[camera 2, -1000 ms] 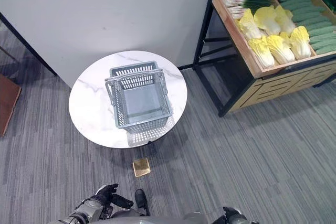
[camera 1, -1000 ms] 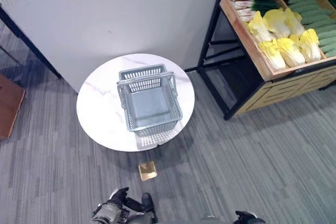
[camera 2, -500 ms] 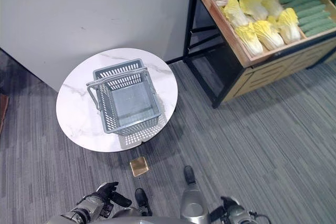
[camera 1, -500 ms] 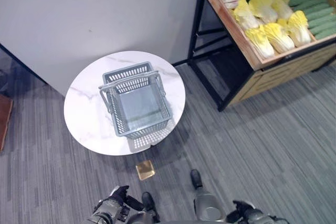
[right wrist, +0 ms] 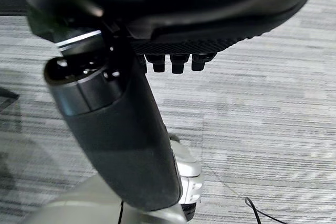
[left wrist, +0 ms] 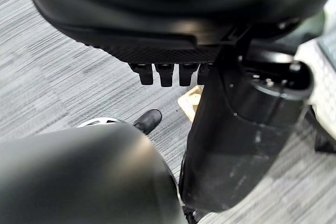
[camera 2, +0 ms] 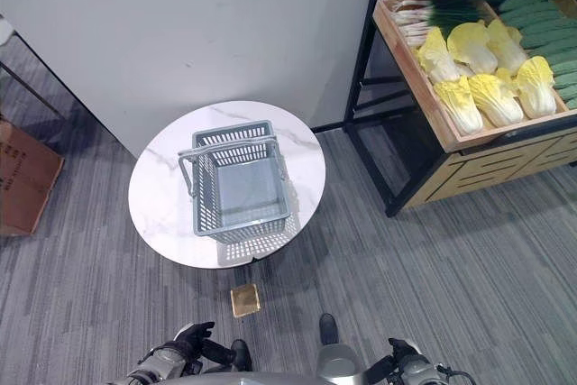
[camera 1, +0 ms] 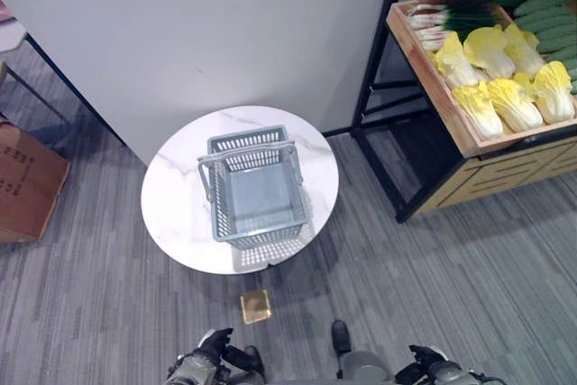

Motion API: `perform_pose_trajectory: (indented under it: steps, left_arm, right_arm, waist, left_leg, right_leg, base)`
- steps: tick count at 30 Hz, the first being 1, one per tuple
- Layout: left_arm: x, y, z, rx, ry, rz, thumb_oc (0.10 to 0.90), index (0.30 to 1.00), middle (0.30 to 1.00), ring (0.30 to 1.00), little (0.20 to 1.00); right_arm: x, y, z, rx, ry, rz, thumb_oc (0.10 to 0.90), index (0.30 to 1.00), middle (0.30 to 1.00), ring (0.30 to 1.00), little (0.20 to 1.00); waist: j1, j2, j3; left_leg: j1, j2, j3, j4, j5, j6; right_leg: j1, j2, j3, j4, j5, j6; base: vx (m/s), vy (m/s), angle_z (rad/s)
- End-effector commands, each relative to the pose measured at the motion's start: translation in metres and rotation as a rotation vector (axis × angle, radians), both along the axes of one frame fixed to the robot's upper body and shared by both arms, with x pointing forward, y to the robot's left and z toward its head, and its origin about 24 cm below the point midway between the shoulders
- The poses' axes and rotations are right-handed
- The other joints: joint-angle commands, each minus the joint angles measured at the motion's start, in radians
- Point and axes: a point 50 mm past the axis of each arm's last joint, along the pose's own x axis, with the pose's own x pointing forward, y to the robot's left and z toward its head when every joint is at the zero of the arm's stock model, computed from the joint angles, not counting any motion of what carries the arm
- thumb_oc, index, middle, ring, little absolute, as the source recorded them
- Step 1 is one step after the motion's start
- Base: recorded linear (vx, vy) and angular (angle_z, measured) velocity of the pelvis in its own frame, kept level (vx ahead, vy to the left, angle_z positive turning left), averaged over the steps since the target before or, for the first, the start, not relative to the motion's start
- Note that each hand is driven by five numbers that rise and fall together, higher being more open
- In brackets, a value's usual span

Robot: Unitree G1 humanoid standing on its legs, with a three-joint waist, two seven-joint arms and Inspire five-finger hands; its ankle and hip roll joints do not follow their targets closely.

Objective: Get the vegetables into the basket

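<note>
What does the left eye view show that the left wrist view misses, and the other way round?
Left eye view: an empty basket on a round table, and, further right, a crate of cabbages. Left wrist view: the left hand from very close, with its fingers relaxed and holding nothing. Both: that hand, the grey carpet and what looks like the same small tan square on the floor.

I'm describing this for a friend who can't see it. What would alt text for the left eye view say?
Seen from above, an empty grey basket sits on a round white marble table, beside a wooden crate of yellow cabbages, cucumbers and spring onions on a black rack. Both robot hands, left hand and right hand, hang low and empty over grey carpet.
</note>
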Motion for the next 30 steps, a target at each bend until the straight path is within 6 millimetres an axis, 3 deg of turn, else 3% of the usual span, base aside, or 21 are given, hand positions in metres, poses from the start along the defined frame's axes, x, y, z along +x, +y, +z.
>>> perform_pose_trajectory:
  steps: [1, 2, 3, 4, 5, 6, 7, 8, 10, 12, 13, 15, 16, 17, 18, 19, 20, 23, 25, 30]
  left_arm:
    - [0.074, 0.078, 0.046, 0.225, -0.103, 0.085, 0.9, 1.0, 1.0, 1.0, 1.0]
    - [0.033, 0.057, 0.022, 0.158, -0.042, 0.075, 0.9, 1.0, 1.0, 1.0, 1.0]
    - [-0.011, 0.054, 0.008, 0.149, 0.062, 0.132, 0.9, 1.0, 1.0, 1.0, 1.0]
    - [-0.012, 0.054, 0.007, 0.148, 0.063, 0.131, 0.9, 1.0, 1.0, 1.0, 1.0]
    - [-0.012, 0.056, 0.008, 0.183, 0.058, 0.104, 0.9, 1.0, 1.0, 1.0, 1.0]
    - [-0.014, 0.052, 0.007, 0.164, 0.044, 0.139, 0.9, 1.0, 1.0, 1.0, 1.0]
    - [-0.014, 0.052, 0.007, 0.164, 0.044, 0.139, 0.9, 1.0, 1.0, 1.0, 1.0]
    - [-0.026, 0.042, 0.002, 0.157, 0.064, 0.131, 0.9, 1.0, 1.0, 1.0, 1.0]
    - [-0.028, 0.038, 0.0, 0.152, 0.07, 0.129, 0.9, 1.0, 1.0, 1.0, 1.0]
    - [-0.035, 0.032, -0.003, 0.142, 0.096, 0.123, 0.9, 1.0, 1.0, 1.0, 1.0]
    - [-0.035, 0.032, -0.003, 0.141, 0.096, 0.122, 0.9, 1.0, 1.0, 1.0, 1.0]
    - [-0.039, 0.026, -0.005, 0.126, 0.122, 0.111, 0.9, 1.0, 1.0, 1.0, 1.0]
    - [-0.039, 0.026, -0.005, 0.126, 0.122, 0.11, 0.9, 1.0, 1.0, 1.0, 1.0]
    - [-0.043, 0.025, -0.005, 0.124, 0.137, 0.106, 0.9, 1.0, 1.0, 1.0, 1.0]
    - [-0.043, 0.025, -0.005, 0.124, 0.137, 0.106, 0.9, 1.0, 1.0, 1.0, 1.0]
    - [-0.044, 0.025, -0.006, 0.124, 0.144, 0.101, 0.9, 1.0, 1.0, 1.0, 1.0]
    - [-0.044, 0.025, -0.006, 0.123, 0.144, 0.102, 0.9, 1.0, 1.0, 1.0, 1.0]
    - [-0.046, 0.025, -0.006, 0.125, 0.15, 0.096, 0.9, 1.0, 1.0, 1.0, 1.0]
    - [-0.046, 0.025, -0.006, 0.128, 0.149, 0.096, 0.9, 1.0, 1.0, 1.0, 1.0]
    - [-0.047, 0.025, -0.006, 0.137, 0.157, 0.103, 0.9, 1.0, 1.0, 1.0, 1.0]
  right_arm:
    - [0.043, -0.004, 0.014, -0.019, -0.109, 0.027, 0.9, 1.0, 1.0, 1.0, 1.0]
    - [0.049, 0.005, 0.014, 0.002, -0.153, 0.041, 0.9, 1.0, 1.0, 1.0, 1.0]
    - [0.07, 0.006, 0.028, -0.015, -0.291, 0.093, 0.9, 1.0, 1.0, 1.0, 1.0]
    - [0.07, 0.006, 0.028, -0.016, -0.29, 0.093, 0.9, 1.0, 1.0, 1.0, 1.0]
    - [0.087, 0.006, 0.042, -0.034, -0.386, 0.137, 0.9, 1.0, 1.0, 1.0, 1.0]
    - [0.113, 0.007, 0.068, -0.053, -0.557, 0.182, 0.9, 1.0, 1.0, 1.0, 1.0]
    - [0.113, 0.006, 0.068, -0.053, -0.556, 0.182, 0.9, 1.0, 1.0, 1.0, 1.0]
    - [0.142, 0.001, 0.113, -0.119, -0.783, 0.25, 0.9, 1.0, 1.0, 1.0, 1.0]
    - [0.148, -0.001, 0.125, -0.148, -0.829, 0.278, 0.9, 1.0, 1.0, 1.0, 1.0]
    - [0.173, 0.002, 0.175, -0.191, -1.027, 0.364, 0.9, 1.0, 1.0, 1.0, 1.0]
    - [0.173, 0.002, 0.176, -0.192, -1.026, 0.364, 0.9, 1.0, 1.0, 1.0, 1.0]
    - [0.188, 0.009, 0.214, -0.211, -1.169, 0.427, 0.9, 1.0, 1.0, 1.0, 1.0]
    - [0.188, 0.009, 0.214, -0.212, -1.169, 0.427, 0.9, 1.0, 1.0, 1.0, 1.0]
    - [0.196, 0.018, 0.241, -0.242, -1.258, 0.51, 0.9, 1.0, 1.0, 1.0, 1.0]
    - [0.196, 0.018, 0.241, -0.242, -1.258, 0.511, 0.9, 1.0, 1.0, 1.0, 1.0]
    - [0.203, 0.026, 0.259, -0.268, -1.312, 0.574, 0.9, 1.0, 1.0, 1.0, 1.0]
    - [0.203, 0.026, 0.259, -0.268, -1.312, 0.576, 0.9, 1.0, 1.0, 1.0, 1.0]
    - [0.218, 0.046, 0.292, -0.29, -1.397, 0.704, 0.9, 1.0, 1.0, 1.0, 1.0]
    - [0.224, 0.052, 0.299, -0.287, -1.412, 0.727, 0.9, 1.0, 1.0, 1.0, 1.0]
    - [0.255, 0.09, 0.343, -0.342, -1.481, 0.894, 0.9, 1.0, 1.0, 1.0, 1.0]
  waist:
    - [-0.046, -0.063, -0.003]
    - [-0.041, -0.068, 0.006]
    - [-0.035, -0.072, 0.004]
    - [-0.034, -0.071, 0.004]
    - [-0.035, -0.071, 0.002]
    - [-0.04, -0.073, 0.005]
    - [-0.039, -0.072, 0.003]
    - [-0.039, -0.073, 0.0]
    - [-0.037, -0.072, 0.001]
    - [-0.028, -0.077, -0.006]
    - [-0.028, -0.077, -0.005]
    - [-0.016, -0.083, -0.01]
    - [-0.016, -0.083, -0.009]
    - [-0.005, -0.089, -0.014]
    - [-0.006, -0.088, -0.013]
    - [0.005, -0.093, -0.015]
    - [0.003, -0.093, -0.014]
    - [0.027, -0.103, -0.014]
    - [0.031, -0.105, -0.012]
    - [0.065, -0.135, 0.0]
  left_leg:
    - [0.041, -0.076, 0.006, 0.002, -0.021, -0.024]
    - [0.041, -0.077, 0.013, 0.002, -0.02, -0.021]
    - [0.046, -0.074, 0.021, 0.002, -0.022, -0.023]
    - [0.047, -0.074, 0.021, 0.002, -0.022, -0.023]
    - [0.048, -0.074, 0.022, 0.002, -0.023, -0.023]
    - [0.055, -0.073, 0.023, 0.002, -0.028, -0.022]
    - [0.051, -0.072, 0.023, 0.002, -0.025, -0.023]
    - [0.055, -0.072, 0.024, 0.002, -0.027, -0.021]
    - [0.059, -0.072, 0.023, 0.002, -0.029, -0.019]
    - [0.062, -0.071, 0.021, 0.002, -0.033, -0.017]
    - [0.062, -0.071, 0.021, 0.002, -0.033, -0.017]
    - [0.065, -0.07, 0.015, 0.002, -0.035, -0.016]
    - [0.066, -0.07, 0.014, 0.002, -0.035, -0.016]
    - [0.068, -0.069, 0.011, 0.002, -0.037, -0.016]
    - [0.068, -0.069, 0.011, 0.002, -0.038, -0.016]
    - [0.069, -0.068, 0.008, 0.002, -0.038, -0.015]
    - [0.07, -0.068, 0.007, 0.002, -0.039, -0.015]
    - [0.073, -0.069, -0.002, 0.002, -0.043, -0.014]
    - [0.072, -0.069, -0.004, 0.002, -0.043, -0.015]
    - [0.056, -0.067, -0.016, 0.002, -0.038, -0.017]
  right_leg:
    - [0.049, -0.025, 0.057, 0.019, -0.048, 0.054]
    - [0.048, -0.029, 0.058, 0.02, -0.042, 0.052]
    - [0.051, -0.025, 0.065, 0.019, -0.044, 0.053]
    - [0.051, -0.025, 0.066, 0.019, -0.044, 0.053]
    - [0.052, -0.023, 0.068, 0.02, -0.045, 0.052]
    - [0.058, -0.023, 0.069, 0.021, -0.051, 0.053]
    - [0.054, -0.022, 0.069, 0.021, -0.047, 0.051]
    - [0.058, -0.019, 0.067, 0.024, -0.053, 0.048]
    - [0.06, -0.018, 0.066, 0.026, -0.055, 0.048]
    - [0.066, -0.016, 0.06, 0.027, -0.06, 0.046]
    - [0.067, -0.016, 0.06, 0.026, -0.06, 0.046]
    - [0.079, -0.016, 0.053, 0.022, -0.064, 0.044]
    - [0.079, -0.016, 0.053, 0.022, -0.064, 0.044]
    - [0.085, -0.016, 0.047, 0.019, -0.065, 0.043]
    - [0.086, -0.016, 0.047, 0.018, -0.065, 0.043]
    - [0.092, -0.017, 0.041, 0.017, -0.067, 0.042]
    - [0.092, -0.017, 0.041, 0.017, -0.067, 0.042]
    - [0.104, -0.018, 0.033, 0.014, -0.072, 0.041]
    - [0.104, -0.018, 0.031, 0.014, -0.072, 0.041]
    - [0.096, -0.017, 0.021, 0.013, -0.07, 0.04]
  base:
    - [0.1, 0.016, 0.02]
    - [0.11, 0.001, -0.07]
    - [0.0, -0.013, -0.17]
    - [0.02, -0.021, -0.41]
    - [0.03, -0.005, -0.4]
    - [0.02, -0.01, -0.32]
    - [0.03, -0.007, -0.08]
    - [0.02, -0.007, -0.03]
    - [0.02, -0.002, -0.01]
    - [0.02, -0.005, 0.05]
    - [0.02, -0.006, 0.05]
    - [0.02, -0.012, 0.05]
    - [0.04, -0.018, 0.08]
    - [0.02, -0.01, 0.08]
    - [0.04, -0.019, 0.11]
    - [0.02, -0.008, 0.09]
    - [0.03, -0.007, 0.07]
    - [0.02, -0.01, 0.06]
    - [0.0, -0.006, 0.11]
    - [-0.01, -0.012, 0.11]
